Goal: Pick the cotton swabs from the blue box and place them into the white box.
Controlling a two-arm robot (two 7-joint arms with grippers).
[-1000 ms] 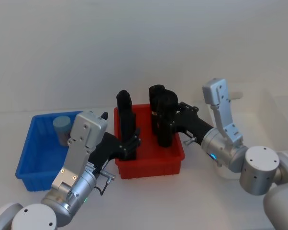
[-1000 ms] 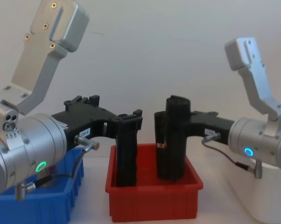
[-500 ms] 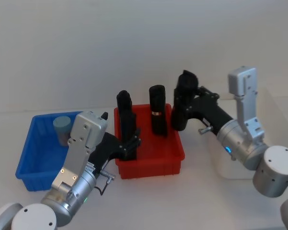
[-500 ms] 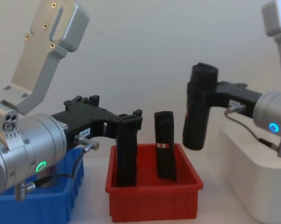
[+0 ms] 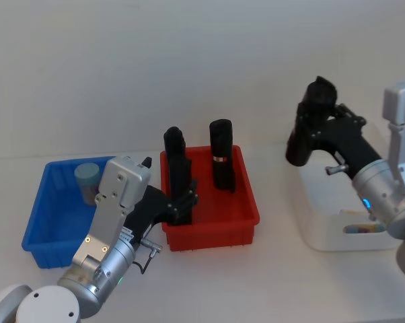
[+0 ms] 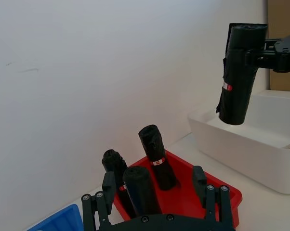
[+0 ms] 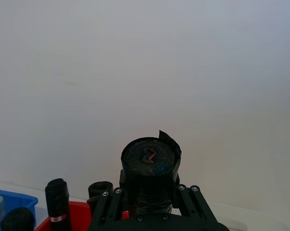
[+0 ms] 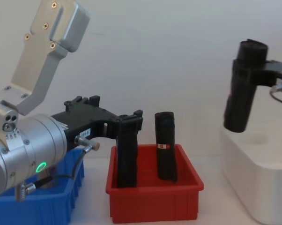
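Carrying the wrong item is your main risk: the right gripper (image 5: 302, 138) is clamped on a black roll (image 8: 241, 89) lifted from the red bin (image 5: 246, 217), and it hangs over the near-left rim of the white box (image 5: 323, 235), while the task calls for cotton swabs. If you release now, the roll drops into the white box just below the jaws, and because it hangs so close to the rim it may well clip the wall and tip out onto the table. The left gripper (image 6: 157, 202) hovers above the red bin with its fingers spread, straddling one upright roll without gripping it; closing there would pick a second wrong thing. The blue box (image 5: 38, 232) sits to that gripper's left, beside the arm's forearm, and swinging across to it could knock the rolls standing under the fingers. Count as follows: one cotton swab tub (image 5: 87, 179) visible in the blue box's far corner, more possibly hidden behind the arm; three black rolls in the red bin by the left wrist view, plus the one held; something pale and colourful (image 5: 361, 229) lies in the white box, too unclear to identify.
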